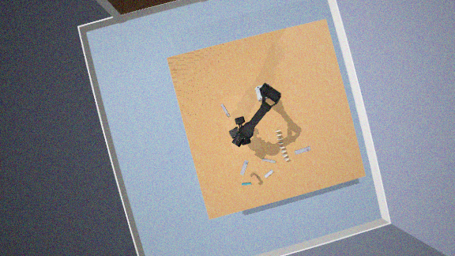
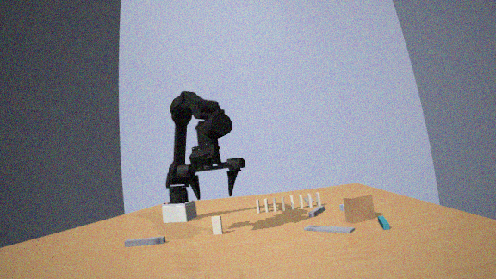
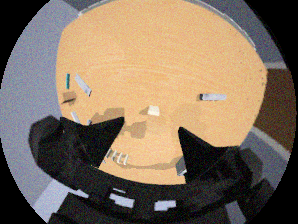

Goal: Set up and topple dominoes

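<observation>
A row of several cream dominoes [image 1: 282, 146] [image 2: 283, 203] [image 3: 120, 158] stands upright and evenly spaced; in the wrist view part of it is cut off behind the gripper. A lone cream domino [image 2: 216, 225] [image 3: 153, 110] stands upright, well apart from the row; in the top view the arm hides it. My gripper [image 2: 214, 196] [image 3: 151, 124] is wide open and empty, pointing down above the table. In the wrist view the lone domino shows just beyond the gap between the fingertips, with no finger touching it. No second loose domino can be made out.
Grey slabs lie flat: one [image 1: 225, 110] [image 2: 145, 241] [image 3: 213, 97] near the arm, one [image 1: 244, 167] [image 2: 329, 229] [image 3: 83, 85] farther off, one [image 1: 302, 150] beyond the row. Another [image 1: 268, 160] [image 2: 317, 211] lies close to the row. A brown block [image 2: 358, 208] stands near a teal block [image 1: 246, 183] [image 2: 383, 222] [image 3: 68, 81].
</observation>
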Available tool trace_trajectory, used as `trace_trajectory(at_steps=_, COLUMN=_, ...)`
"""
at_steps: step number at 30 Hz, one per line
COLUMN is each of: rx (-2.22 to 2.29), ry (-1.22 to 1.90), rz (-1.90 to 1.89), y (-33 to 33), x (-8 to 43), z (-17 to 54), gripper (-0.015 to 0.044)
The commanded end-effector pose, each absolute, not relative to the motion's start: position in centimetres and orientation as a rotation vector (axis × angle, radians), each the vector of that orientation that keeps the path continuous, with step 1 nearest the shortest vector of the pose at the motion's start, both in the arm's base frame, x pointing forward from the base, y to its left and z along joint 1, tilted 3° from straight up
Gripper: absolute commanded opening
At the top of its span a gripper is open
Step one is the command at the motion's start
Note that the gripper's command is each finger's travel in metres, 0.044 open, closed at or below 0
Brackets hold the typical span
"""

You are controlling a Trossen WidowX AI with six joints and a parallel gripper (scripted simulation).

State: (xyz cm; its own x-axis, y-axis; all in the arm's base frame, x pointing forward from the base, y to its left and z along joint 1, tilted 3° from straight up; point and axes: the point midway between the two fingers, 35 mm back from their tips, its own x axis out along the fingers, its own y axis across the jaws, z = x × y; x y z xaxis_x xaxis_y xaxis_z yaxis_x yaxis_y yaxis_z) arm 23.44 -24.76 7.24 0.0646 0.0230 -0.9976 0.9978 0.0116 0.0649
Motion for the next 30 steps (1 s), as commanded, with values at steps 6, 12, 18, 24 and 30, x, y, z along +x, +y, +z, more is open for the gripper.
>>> trace_trajectory(at_steps=6, rx=1.246, ry=1.189, rz=-1.156, y=-24.5, x=23.6, z=1.2, gripper=0.044)
trace_trajectory(at_steps=12, rx=1.246, ry=1.189, rz=-1.156, y=-24.5, x=23.6, z=0.9, gripper=0.044)
trace_trajectory(at_steps=18, rx=1.246, ry=1.189, rz=-1.155, y=-24.5, x=23.6, z=0.0, gripper=0.044)
trace_trajectory(at_steps=24, rx=1.246, ry=1.189, rz=-1.155, y=-24.4, x=23.7, z=-0.4, gripper=0.0387)
trace_trajectory(at_steps=30, rx=1.246, ry=1.189, rz=-1.155, y=-24.4, x=23.7, z=-0.4, gripper=0.023)
